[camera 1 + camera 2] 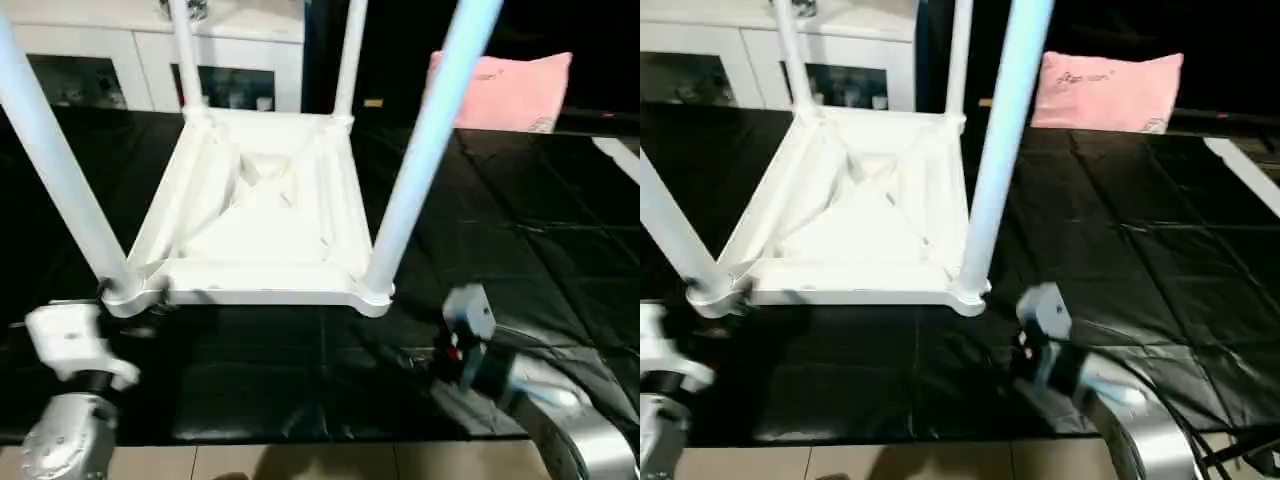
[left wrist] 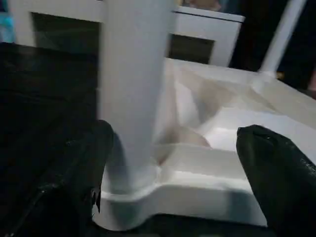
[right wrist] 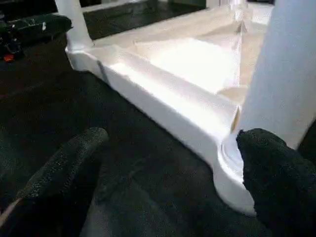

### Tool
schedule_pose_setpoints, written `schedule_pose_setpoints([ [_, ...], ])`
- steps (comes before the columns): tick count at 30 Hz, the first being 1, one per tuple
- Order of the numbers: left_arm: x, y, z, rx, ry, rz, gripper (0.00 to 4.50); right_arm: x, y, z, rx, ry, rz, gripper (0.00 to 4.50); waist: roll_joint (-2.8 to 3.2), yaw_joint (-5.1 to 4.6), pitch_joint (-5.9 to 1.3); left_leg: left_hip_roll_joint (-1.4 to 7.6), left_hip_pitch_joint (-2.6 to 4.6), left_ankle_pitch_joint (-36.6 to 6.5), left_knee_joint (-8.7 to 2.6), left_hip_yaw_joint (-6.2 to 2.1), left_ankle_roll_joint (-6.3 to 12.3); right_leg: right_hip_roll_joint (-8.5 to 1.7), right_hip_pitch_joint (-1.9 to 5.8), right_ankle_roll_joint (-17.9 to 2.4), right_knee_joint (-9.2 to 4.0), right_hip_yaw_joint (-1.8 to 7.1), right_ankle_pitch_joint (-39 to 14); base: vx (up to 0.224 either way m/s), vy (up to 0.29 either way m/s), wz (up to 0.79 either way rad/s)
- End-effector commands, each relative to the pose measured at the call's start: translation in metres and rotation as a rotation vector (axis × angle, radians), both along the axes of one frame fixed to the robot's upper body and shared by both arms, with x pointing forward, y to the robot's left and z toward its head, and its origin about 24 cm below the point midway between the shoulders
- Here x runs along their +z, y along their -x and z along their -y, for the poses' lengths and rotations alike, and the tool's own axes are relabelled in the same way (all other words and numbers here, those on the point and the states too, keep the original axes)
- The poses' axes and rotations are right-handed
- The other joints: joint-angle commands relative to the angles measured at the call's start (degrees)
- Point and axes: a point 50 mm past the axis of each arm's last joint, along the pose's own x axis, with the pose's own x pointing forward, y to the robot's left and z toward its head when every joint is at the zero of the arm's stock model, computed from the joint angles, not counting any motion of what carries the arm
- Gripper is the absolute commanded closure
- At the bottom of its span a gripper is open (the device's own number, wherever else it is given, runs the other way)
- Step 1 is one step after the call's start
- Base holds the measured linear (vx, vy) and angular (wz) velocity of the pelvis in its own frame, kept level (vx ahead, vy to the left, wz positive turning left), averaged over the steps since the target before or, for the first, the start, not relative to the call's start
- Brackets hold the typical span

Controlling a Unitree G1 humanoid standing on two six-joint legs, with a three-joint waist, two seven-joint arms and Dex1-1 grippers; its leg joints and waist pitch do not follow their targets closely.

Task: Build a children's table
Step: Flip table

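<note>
Here our left jaws (image 2: 173, 173) stand wide apart, their black textured fingers (image 2: 274, 173) on either side of the near-left leg (image 2: 133, 94), a smooth, round, white tube; we cannot tell whether either finger touches it. Our right jaws (image 3: 168, 182) are also spread wide, holding nothing, just beside the near-right leg (image 3: 284, 84) where it enters its round corner socket (image 3: 232, 168).

The tabletop (image 1: 255, 215) lies upside down on the desk (image 1: 530, 230), white moulded plastic with raised ribs running diagonally across its hollow underside and a thick rim with rounded corners. All four tapered legs stand up from the corners, the two far ones (image 1: 185, 55) thinner in our view.

The desk is covered with a glossy black sheet, creased and catching light. Beyond its far edge rests a soft pink pillow (image 1: 505, 90). Behind stands a white cabinet (image 1: 150, 60) with dark glass doors. Pale flooring (image 1: 300, 462) shows below the near edge.
</note>
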Motion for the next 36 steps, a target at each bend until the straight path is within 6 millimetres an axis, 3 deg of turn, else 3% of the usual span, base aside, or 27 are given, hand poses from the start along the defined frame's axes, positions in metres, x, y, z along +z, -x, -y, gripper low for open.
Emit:
schedule_pose_setpoints([
  [1, 0.002, -0.005, -0.004, 0.039, -0.009, 0.005, 0.04, 0.001, -0.007, 0.005, -0.059, 0.006, 0.014, 0.00, 0.53, 0.04, -2.06, 3.03, 0.45, -16.0, -5.00, -0.56, 0.63, -4.04, 1.14, -8.3, -4.14, 2.91, -10.2, 0.000, 0.000, 0.00],
  [6, 0.006, -0.015, -0.014, 0.108, -0.028, 0.012, 0.04, 0.002, -0.023, 0.006, -0.176, 0.018, 0.051, 0.00, 0.44, -0.01, -1.86, 3.03, 0.68, -19.6, -5.28, -0.72, -1.49, -4.17, 0.99, -6.7, -4.60, 2.94, -16.3, 0.000, 0.000, 0.00],
  [10, 0.011, -0.024, -0.020, 0.122, -0.025, 0.024, 0.04, 0.004, -0.033, 0.013, -0.285, -0.001, 0.068, 0.00, 0.48, -0.08, -2.01, 2.97, 0.76, -19.9, -5.29, -0.75, -2.13, -4.14, 0.84, -6.7, -4.47, 3.00, -15.9, 0.000, 0.000, 0.00],
  [11, 0.008, -0.030, -0.011, 0.032, 0.003, -0.009, 0.04, 0.005, -0.038, 0.022, -0.376, 0.013, 0.092, 0.00, 0.66, 0.02, -2.10, 2.95, 0.83, -19.2, -5.25, -0.70, -2.27, -4.12, 0.87, -6.9, -4.32, 3.03, -14.6, 0.000, 0.000, 0.00],
  [18, 0.002, -0.037, 0.014, -0.149, 0.042, -0.047, 0.04, 0.006, -0.045, 0.038, -0.522, 0.001, 0.114, 0.00, 0.83, 0.16, -2.49, 2.84, 0.71, -15.2, -4.95, -0.31, -1.72, -3.98, 1.33, -8.7, -3.57, 3.03, -6.9, 0.000, 0.000, 0.00],
  [21, -0.001, -0.040, 0.022, -0.199, 0.051, -0.064, 0.04, 0.005, -0.045, 0.041, -0.539, 0.005, 0.113, 0.00, 0.82, 0.24, -2.40, 2.90, 0.79, -14.8, -4.96, -0.21, -1.23, -3.95, 1.31, -9.0, -3.61, 3.01, -6.9, 0.000, 0.000, 0.00],
  [22, -0.001, -0.041, 0.025, -0.215, 0.060, -0.072, 0.04, 0.004, -0.045, 0.042, -0.541, 0.005, 0.109, 0.00, 0.71, 0.39, -2.22, 2.91, 0.91, -16.1, -5.01, -0.10, -1.25, -3.97, 1.18, -8.8, -3.85, 3.04, -9.3, 0.000, 0.000, 0.00],
  [26, -0.002, -0.042, 0.026, -0.220, 0.059, -0.074, 0.40, 0.005, -0.039, 0.036, -0.457, -0.022, 0.096, 0.00, 0.71, 0.89, -2.11, 2.97, 1.03, -18.2, -5.17, -0.14, -1.46, -4.06, 1.05, -7.3, -4.31, 3.11, -13.7, 0.000, 0.000, 0.00],
  [28, -0.002, -0.043, 0.026, -0.231, 0.065, -0.067, 0.49, 0.007, -0.023, 0.025, -0.251, -0.033, 0.067, 0.00, 0.60, 1.47, -2.17, 3.13, 1.04, -17.5, -5.13, -0.17, -0.87, -4.09, 1.22, -6.6, -4.33, 3.17, -12.8, 0.000, 0.000, 0.00],
  [32, -0.002, -0.044, 0.029, -0.278, 0.073, -0.069, 0.83, 0.007, -0.012, 0.021, -0.108, -0.007, 0.024, 0.00, 0.50, 1.67, -2.22, 3.20, 0.83, -15.8, -5.09, -0.20, -0.20, -4.11, 1.33, -7.1, -4.11, 3.08, -10.9, 0.000, 0.000, 0.00],
  [35, -0.003, -0.044, 0.031, -0.307, 0.072, -0.084, 1.02, 0.008, -0.005, 0.018, -0.022, 0.002, 0.004, 0.00, 0.46, 1.76, -2.12, 3.21, 0.84, -16.7, -5.11, -0.16, -0.10, -4.23, 1.22, -7.0, -4.32, 3.12, -13.1, 0.000, 0.000, 0.00],
  [36, -0.005, -0.046, 0.031, -0.309, 0.050, -0.104, 1.12, 0.009, -0.004, 0.013, 0.001, 0.002, 0.003, 0.00, 0.19, 1.70, -2.10, 3.20, 0.82, -17.1, -5.13, -0.16, -0.19, -4.27, 1.16, -6.8, -4.43, 3.08, -14.1, 0.000, 0.000, 0.00],
])
